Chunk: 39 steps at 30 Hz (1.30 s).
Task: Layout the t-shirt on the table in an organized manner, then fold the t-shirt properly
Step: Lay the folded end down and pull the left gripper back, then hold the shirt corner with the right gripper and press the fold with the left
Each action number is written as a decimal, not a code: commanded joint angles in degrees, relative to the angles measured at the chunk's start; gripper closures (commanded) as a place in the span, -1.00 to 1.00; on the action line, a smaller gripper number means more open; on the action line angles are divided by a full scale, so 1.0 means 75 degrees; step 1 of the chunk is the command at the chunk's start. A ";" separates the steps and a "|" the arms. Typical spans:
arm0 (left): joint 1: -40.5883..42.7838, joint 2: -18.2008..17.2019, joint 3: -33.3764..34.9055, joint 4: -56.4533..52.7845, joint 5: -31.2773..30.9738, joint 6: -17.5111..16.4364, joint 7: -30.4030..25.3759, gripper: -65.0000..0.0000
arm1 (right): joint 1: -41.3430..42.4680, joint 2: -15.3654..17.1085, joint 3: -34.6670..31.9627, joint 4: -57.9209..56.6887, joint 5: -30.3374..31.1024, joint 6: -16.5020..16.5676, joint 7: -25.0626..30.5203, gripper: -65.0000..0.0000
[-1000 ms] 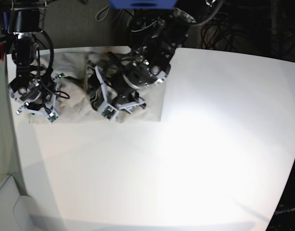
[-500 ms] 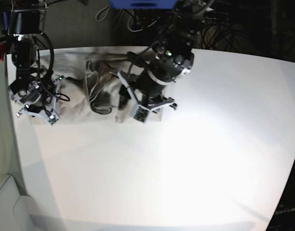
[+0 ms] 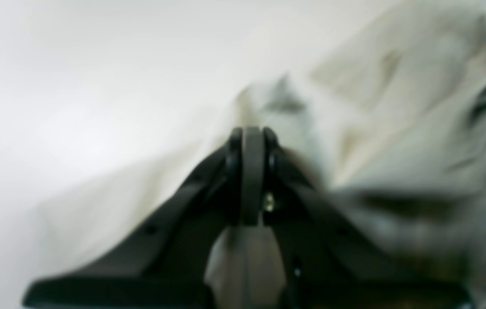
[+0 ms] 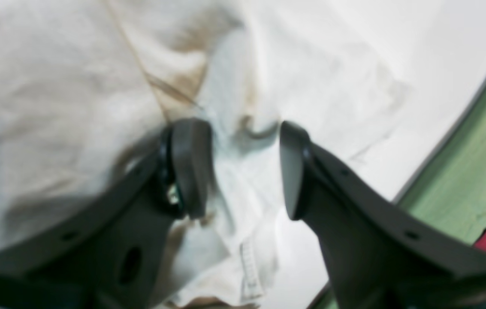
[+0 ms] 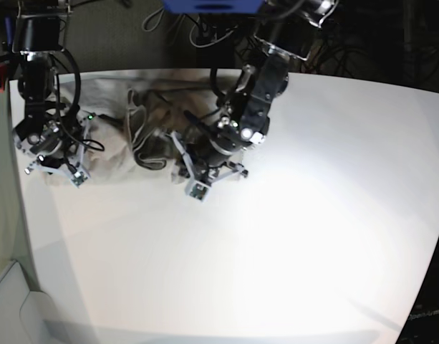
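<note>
Table [image 5: 291,236]: big, white, mostly bare; you have plenty of room toward the near side.

Shirt [image 5: 112,136]: bunched at the far left corner of the table, close to the edge, creased and heaped, not laid out. In the base view a ribbed band, probably the neck, loops up near the middle of the heap. Layout isn't done; folding can't start.

Handling, as a judgement: light, limp cloth. It'll drape and sag from any pinch, and layers will cling and drag along together. It should slide easily on the smooth top, so a pull moves the whole heap unless you anchor the other side. Nothing fragile. Take it by a hem, shoulder seam or sleeve edge, one layer if you can, never mid-panel.

Left gripper [image 3: 249,141]: jaws pressed together at the heap's right edge. Cloth sits all round the tips, but the blur hides whether any is pinched; can't tell.

Right gripper [image 4: 243,167]: jaws apart, hovering over a wrinkled fold near the table's left edge, holding nothing. A stitched hem shows just below; that's your likely grab.
</note>
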<state>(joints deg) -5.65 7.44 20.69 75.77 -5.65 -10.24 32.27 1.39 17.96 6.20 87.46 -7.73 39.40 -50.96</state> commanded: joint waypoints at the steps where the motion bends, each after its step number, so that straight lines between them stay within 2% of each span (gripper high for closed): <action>1: -0.0296 0.0208 0.0237 0.0172 -0.0425 -0.0047 -0.0347 0.96 | 0.0114 0.0085 0.0035 0.0101 0.0005 0.0080 0.0084 0.15; 4: -0.0612 0.0208 0.0623 0.0090 -0.1222 -0.0047 -0.0335 0.96 | 0.0114 0.0097 0.0035 0.0101 0.0005 0.0080 0.0084 0.15; 10: -0.0436 0.0208 0.1315 0.0500 -0.1773 -0.0047 -0.0405 0.96 | 0.0126 0.0120 0.0047 0.0113 0.0005 0.0080 0.0084 0.15; 13: -0.0073 -0.0248 0.1151 0.1250 -0.1890 -0.0047 -0.0405 0.96 | 0.0149 0.0132 0.0082 0.0101 0.0005 0.0080 0.0084 0.15; 16: 0.0466 -0.0846 0.0600 0.2141 -0.2101 -0.0047 -0.0335 0.96 | 0.0161 0.0144 0.0094 0.0172 0.0005 0.0080 0.0084 0.15; 19: 0.0900 -0.1373 0.0319 0.2504 -0.2253 -0.0047 -0.0335 0.96 | 0.0266 0.0144 0.0106 0.0172 0.0005 0.0080 0.0049 0.15; 21: 0.1029 -0.1561 0.0319 0.2493 -0.2230 -0.0047 -0.0335 0.96 | 0.0266 0.0120 0.0106 0.0172 0.0005 0.0080 0.0061 0.15; 26: 0.1041 -0.1549 0.0612 0.1813 -0.2242 -0.0047 -0.0323 0.96 | 0.0255 0.0085 0.0117 0.0172 0.0005 0.0080 0.0061 0.15; 30: 0.0701 -0.1326 0.1713 0.1098 -0.2242 -0.0047 -0.0323 0.96 | 0.0208 0.0085 0.0129 0.0500 0.0005 0.0080 0.0002 0.15; 36: 0.0150 -0.1045 0.3308 0.0605 -0.2242 -0.0129 -0.0335 0.96 | 0.0196 -0.0114 0.0891 0.0910 0.0005 0.0080 -0.0010 0.15; 39: -0.0003 -0.1057 0.3636 0.0605 -0.2242 -0.0141 -0.0417 0.96 | 0.0196 -0.0149 0.1149 0.0992 0.0005 0.0080 -0.0010 0.15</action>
<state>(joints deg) -4.78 -0.78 48.21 79.44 -22.17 -10.72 30.11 1.91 16.19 14.63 93.86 -7.70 39.40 -51.83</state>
